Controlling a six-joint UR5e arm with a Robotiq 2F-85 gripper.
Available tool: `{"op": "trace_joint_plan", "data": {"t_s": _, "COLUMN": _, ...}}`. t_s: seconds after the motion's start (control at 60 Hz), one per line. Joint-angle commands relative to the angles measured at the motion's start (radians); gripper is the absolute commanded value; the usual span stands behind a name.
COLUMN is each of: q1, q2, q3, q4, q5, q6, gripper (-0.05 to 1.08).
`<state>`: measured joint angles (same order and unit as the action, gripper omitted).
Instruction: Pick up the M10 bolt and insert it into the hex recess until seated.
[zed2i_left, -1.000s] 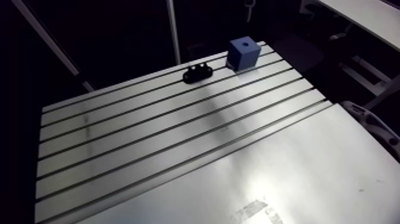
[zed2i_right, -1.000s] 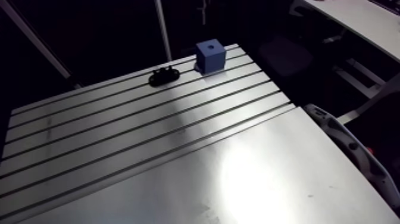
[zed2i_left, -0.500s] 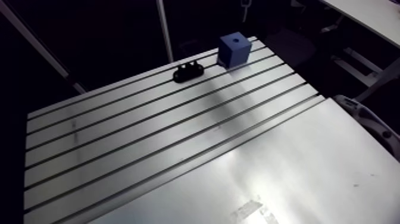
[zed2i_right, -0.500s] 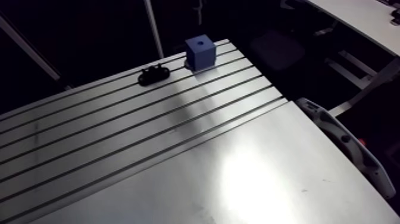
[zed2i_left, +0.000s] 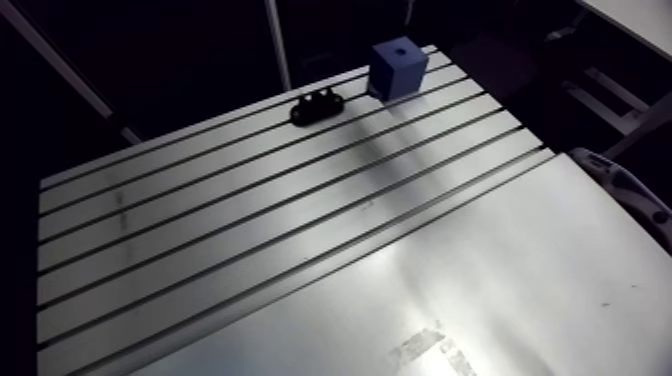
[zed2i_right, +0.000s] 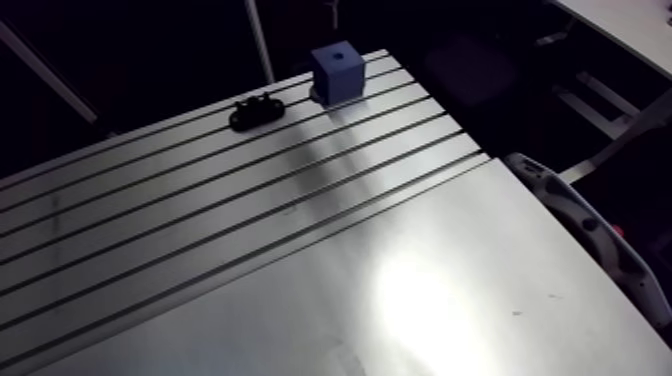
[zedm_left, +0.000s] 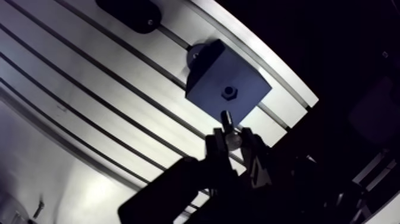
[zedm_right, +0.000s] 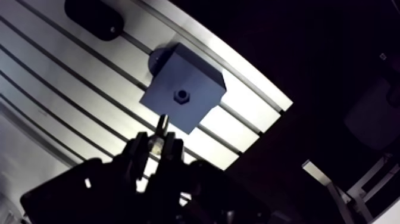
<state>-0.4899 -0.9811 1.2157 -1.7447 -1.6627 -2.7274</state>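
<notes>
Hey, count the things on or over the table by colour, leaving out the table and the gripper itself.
Blue: 1, the block with the hex recess.
Black: 1, the small part lying near it.
Silvery: 1, the bolt held in the gripper.
Total: 3.

You've got the block (zed2i_left: 398, 66) on the counter (zed2i_left: 300, 260) at its far corner, with a small fixture (zed2i_left: 316, 104) near it along the far edge (not touching). The hex recess (zedm_left: 229, 92) is in the block's top face. The M10 bolt (zedm_left: 228, 119) is pinched in the hand (zedm_left: 234, 142), tip still some way from the recess.
</notes>
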Motion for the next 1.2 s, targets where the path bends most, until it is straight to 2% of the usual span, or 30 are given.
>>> {"op": "trace_joint_plan", "data": {"t_s": 0.017, "q1": 0.002, "q2": 0.026, "q3": -0.018, "q4": -0.012, "q5": 0.002, "q6": 0.001, "gripper": 1.07}}
{"op": "trace_joint_plan", "data": {"t_s": 1.2, "q1": -0.002, "q2": 0.045, "q3": 0.003, "q4": -0.055, "q5": 0.002, "q6": 0.008, "gripper": 1.07}}
